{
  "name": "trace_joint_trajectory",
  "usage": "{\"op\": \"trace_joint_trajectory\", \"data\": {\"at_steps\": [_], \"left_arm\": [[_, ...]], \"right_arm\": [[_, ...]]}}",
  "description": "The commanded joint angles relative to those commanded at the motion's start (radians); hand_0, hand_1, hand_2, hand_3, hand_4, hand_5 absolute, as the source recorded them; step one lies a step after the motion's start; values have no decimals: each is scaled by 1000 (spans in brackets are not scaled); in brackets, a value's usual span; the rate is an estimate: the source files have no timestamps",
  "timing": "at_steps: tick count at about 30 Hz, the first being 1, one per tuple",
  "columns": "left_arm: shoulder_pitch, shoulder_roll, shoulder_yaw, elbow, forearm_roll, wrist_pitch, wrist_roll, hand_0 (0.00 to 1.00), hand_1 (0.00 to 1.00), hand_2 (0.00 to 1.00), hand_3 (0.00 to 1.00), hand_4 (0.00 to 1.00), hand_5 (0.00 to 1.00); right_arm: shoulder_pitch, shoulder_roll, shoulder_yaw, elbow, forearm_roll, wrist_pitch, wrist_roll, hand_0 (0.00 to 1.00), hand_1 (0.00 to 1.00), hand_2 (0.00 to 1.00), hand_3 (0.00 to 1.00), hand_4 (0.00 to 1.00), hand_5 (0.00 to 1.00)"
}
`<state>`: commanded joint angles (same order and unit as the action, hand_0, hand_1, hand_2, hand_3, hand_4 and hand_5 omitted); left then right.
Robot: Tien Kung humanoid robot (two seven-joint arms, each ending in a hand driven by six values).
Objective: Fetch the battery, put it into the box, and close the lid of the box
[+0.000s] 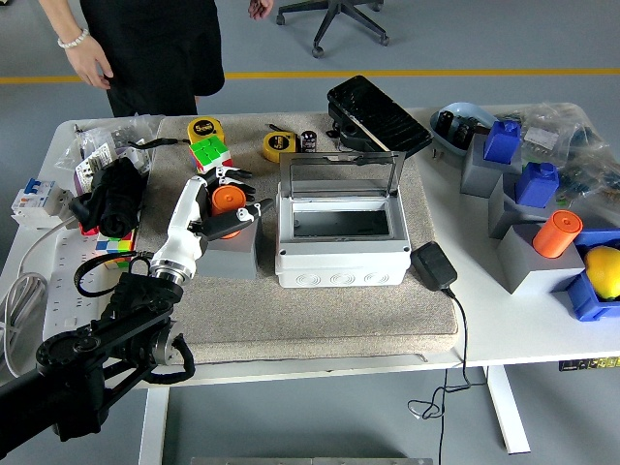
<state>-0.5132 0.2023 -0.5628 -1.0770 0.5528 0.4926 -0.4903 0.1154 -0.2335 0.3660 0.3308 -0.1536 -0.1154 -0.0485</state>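
Nearest, the left arm (97, 358), black and jointed with a white forearm, came in from the lower left corner and reached up over the beige, coarse-textured mat (320, 310) on the white table (504, 320). Its hand (218, 208) lay over a grey block (230, 257), the black fingers (237, 174) curled about the orange battery (226, 201), a short smooth cylinder standing upright in the block's top with its long axis vertical and flat end facing up. The battery sat between thumb and fingers, which wrapped its sides; whether they truly pressed it could not be told for certain. Just right of the block stood the box (341, 254), grey plastic, rectangular, its hinged clear lid (339, 174) raised upright at the back and its inside showing dark. A black adapter (433, 265) lay beside the box's right corner. Farther back on the mat were a green cube (207, 151) and two yellow tape measures (278, 146). Beyond the table's far left edge a person (145, 48) in black stood, one hand (94, 66) hanging loose.
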Motion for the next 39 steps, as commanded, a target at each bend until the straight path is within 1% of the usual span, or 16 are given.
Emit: {"op": "trace_joint_trajectory", "data": {"at_steps": [1, 2, 10, 13, 14, 16, 19, 20, 22, 25, 26, 29, 31, 35, 38, 39], "left_arm": [[-2, -1, 3, 2, 0, 0, 0, 222, 288, 284, 289, 998, 72], [-4, -2, 6, 4, 0, 0, 0, 188, 226, 208, 241, 998, 71], [-21, -9, 35, 23, -15, -5, 2, 186, 215, 191, 228, 998, 63], [-26, -11, 42, 32, -35, -3, -7, 186, 215, 191, 228, 998, 63], [-28, -12, 44, 35, -42, -1, -12, 146, 152, 136, 173, 998, 46], [-31, -15, 47, 42, -58, 5, -24, 146, 152, 136, 173, 998, 46], [-33, -17, 44, 47, -80, 19, -49, 146, 152, 136, 173, 998, 46], [-33, -17, 43, 47, -82, 22, -52, 110, 73, 77, 125, 998, 50], [-31, -17, 32, 46, -86, 32, -62, 110, 73, 77, 125, 998, 50], [-30, -17, 18, 44, -88, 35, -65, 110, 73, 77, 125, 998, 50], [-29, -17, 14, 42, -86, 34, -65, 54, 13, 47, 112, 998, 67], [-26, -17, 0, 36, -78, 28, -55, 54, 13, 47, 112, 998, 67], [-21, -17, -17, 22, -64, 20, -40, 54, 13, 47, 112, 998, 67], [-8, -14, -60, -28, -22, 8, -6, 45, 5, 40, 99, 998, 79], [0, -7, -86, -76, 25, 8, 24, 38, 2, 40, 98, 998, 81], [3, -2, -97, -99, 52, 15, 43, 38, 2, 40, 98, 998, 81]], "right_arm": [[0, 0, 0, 0, 0, 0, 0, 572, 643, 667, 585, 948, 480], [0, 0, 0, 0, 0, 0, 0, 572, 642, 668, 586, 947, 481], [1, 0, -3, -1, 3, 1, 1, 572, 642, 668, 586, 948, 478], [1, -1, -4, 0, 3, 1, 2, 572, 642, 668, 586, 948, 478], [2, 0, -5, 0, 3, 1, 2, 572, 642, 668, 586, 949, 478], [2, 0, -5, 0, 3, 1, 2, 572, 642, 668, 586, 949, 478], [3, 0, -5, 0, 3, 0, 3, 572, 642, 668, 586, 949, 478], [3, 0, -5, 0, 3, 0, 3, 572, 642, 668, 585, 949, 478], [2, 0, -6, 0, 4, 0, 2, 572, 642, 668, 585, 949, 478], [2, 0, -5, 0, 3, 0, 2, 572, 642, 668, 585, 949, 478], [2, 0, -5, -1, 4, 0, 2, 571, 642, 668, 586, 949, 477], [3, 0, -3, 0, 3, 0, 2, 571, 642, 668, 586, 949, 477], [3, 0, 0, 0, 2, 0, 3, 571, 642, 668, 586, 949, 477], [2, 0, 4, 0, 1, -1, 3, 571, 642, 668, 586, 950, 476], [0, 1, 5, -1, 1, -1, 3, 573, 642, 668, 586, 950, 476], [0, 1, 6, 0, 1, -1, 3, 573, 642, 668, 586, 950, 476]]}}
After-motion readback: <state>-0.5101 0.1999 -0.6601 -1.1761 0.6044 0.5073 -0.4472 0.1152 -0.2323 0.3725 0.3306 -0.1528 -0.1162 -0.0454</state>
